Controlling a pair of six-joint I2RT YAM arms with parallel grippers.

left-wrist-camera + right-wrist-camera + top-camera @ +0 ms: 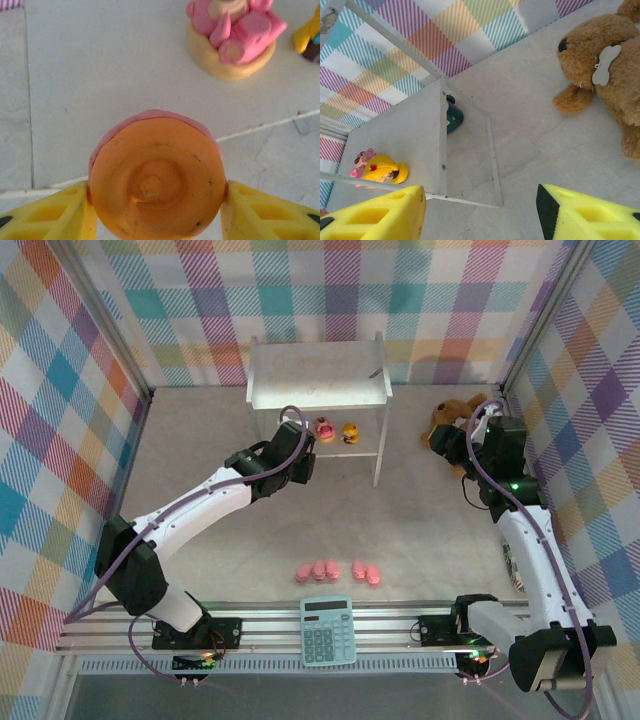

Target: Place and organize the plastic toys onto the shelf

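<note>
Plaid fabric walls behind the white two-tier shelf, pale worktop; my left pincer clamps a round orange plastic disc, my right pincer gapes

The cupcake piece and duck block the lower board's right; left free.

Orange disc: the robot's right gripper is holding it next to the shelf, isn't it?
Not quite. The left gripper is holding the orange disc next to the shelf, not the right one. The left wrist view shows the disc clamped between its yellow fingers.
</note>
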